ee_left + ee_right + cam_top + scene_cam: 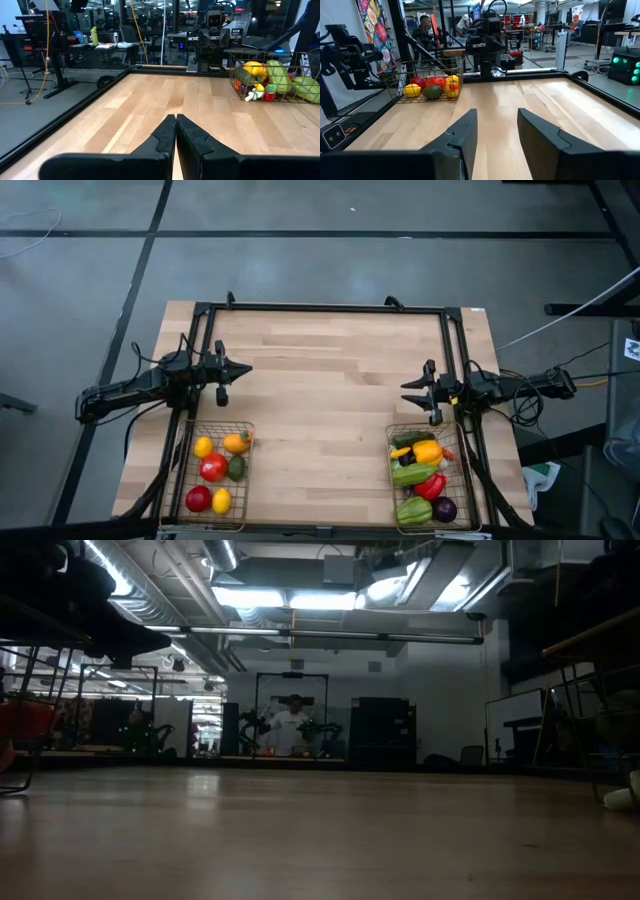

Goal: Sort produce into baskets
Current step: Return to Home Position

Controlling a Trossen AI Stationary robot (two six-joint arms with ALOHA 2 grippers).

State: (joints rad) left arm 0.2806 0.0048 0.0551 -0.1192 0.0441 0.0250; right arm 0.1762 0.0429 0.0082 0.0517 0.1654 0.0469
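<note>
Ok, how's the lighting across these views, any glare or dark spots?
High view: even light on the table, no glare around the left basket and right basket. Low view: dim, backlit by ceiling lights, sheen on the wood. Wrist views: well lit, left claw and right claw dark against the wood.
</note>
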